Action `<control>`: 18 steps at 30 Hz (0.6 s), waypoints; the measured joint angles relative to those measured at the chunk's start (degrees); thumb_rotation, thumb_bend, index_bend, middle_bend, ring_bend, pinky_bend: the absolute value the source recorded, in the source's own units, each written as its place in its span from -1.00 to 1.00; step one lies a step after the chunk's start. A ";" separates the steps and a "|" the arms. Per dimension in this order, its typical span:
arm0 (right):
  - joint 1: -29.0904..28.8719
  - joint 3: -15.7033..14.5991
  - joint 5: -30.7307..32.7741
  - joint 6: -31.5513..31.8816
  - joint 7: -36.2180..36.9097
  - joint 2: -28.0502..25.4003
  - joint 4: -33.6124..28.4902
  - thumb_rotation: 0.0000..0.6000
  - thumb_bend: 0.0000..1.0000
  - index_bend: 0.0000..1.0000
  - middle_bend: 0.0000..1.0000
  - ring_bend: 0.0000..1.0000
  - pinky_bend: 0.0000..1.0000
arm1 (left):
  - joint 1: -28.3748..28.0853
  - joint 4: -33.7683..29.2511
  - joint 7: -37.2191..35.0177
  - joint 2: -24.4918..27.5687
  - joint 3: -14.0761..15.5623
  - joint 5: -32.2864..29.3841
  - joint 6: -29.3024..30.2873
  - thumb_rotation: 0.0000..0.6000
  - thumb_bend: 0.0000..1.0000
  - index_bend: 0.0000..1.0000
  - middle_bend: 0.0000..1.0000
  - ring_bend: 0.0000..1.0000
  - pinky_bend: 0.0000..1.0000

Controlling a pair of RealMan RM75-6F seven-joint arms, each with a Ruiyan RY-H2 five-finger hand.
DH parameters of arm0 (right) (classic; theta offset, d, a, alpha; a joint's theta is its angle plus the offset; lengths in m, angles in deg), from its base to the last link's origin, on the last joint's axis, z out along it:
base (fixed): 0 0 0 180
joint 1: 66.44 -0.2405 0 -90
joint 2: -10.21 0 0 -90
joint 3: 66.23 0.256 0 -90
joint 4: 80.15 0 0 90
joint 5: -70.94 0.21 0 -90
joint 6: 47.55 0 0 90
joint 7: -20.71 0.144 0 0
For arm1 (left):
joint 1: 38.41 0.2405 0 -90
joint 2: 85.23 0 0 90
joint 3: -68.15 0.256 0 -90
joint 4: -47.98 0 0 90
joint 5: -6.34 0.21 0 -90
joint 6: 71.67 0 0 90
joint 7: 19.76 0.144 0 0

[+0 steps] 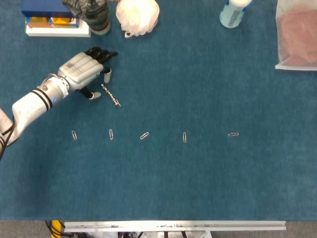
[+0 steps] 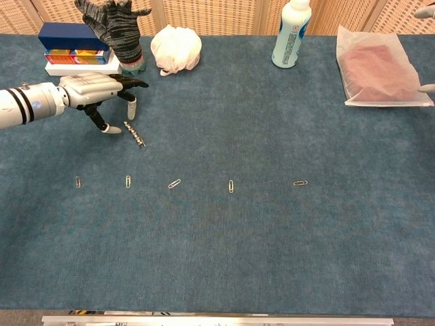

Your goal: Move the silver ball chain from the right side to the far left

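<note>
Left hand (image 1: 83, 69) just beside ball chain (image 1: 111, 94)

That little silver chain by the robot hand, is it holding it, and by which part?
No. The silver ball chain lies flat on the table, and the left robot hand holds nothing; its fingertips sit just beside the chain's upper end.

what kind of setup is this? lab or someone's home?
Likely a lab test table: blue felt-like cover, a neat row of paper clips, and a robot's left hand by a ball chain.
</note>
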 measured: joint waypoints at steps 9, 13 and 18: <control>0.25 0.17 -0.09 -0.02 -0.12 -0.18 -0.34 1.00 -1.00 -0.77 -0.88 -1.00 -0.78 | -0.61 1.61 -0.32 -0.72 1.21 0.48 -0.09 1.00 -0.52 -0.14 -1.00 -1.00 -0.94; 0.24 0.23 -0.14 -0.22 -0.06 -0.11 -0.23 1.00 -1.00 -0.77 -0.88 -1.00 -0.78 | -0.78 2.17 -0.45 -1.15 1.30 0.36 -0.06 1.00 -0.45 -0.14 -1.00 -1.00 -0.94; 0.24 0.28 -0.13 -0.46 0.01 -0.01 -0.05 1.00 -1.00 -0.77 -0.88 -1.00 -0.78 | -0.99 2.76 -0.88 -1.48 1.66 0.39 -0.05 1.00 -0.37 -0.14 -1.00 -1.00 -0.94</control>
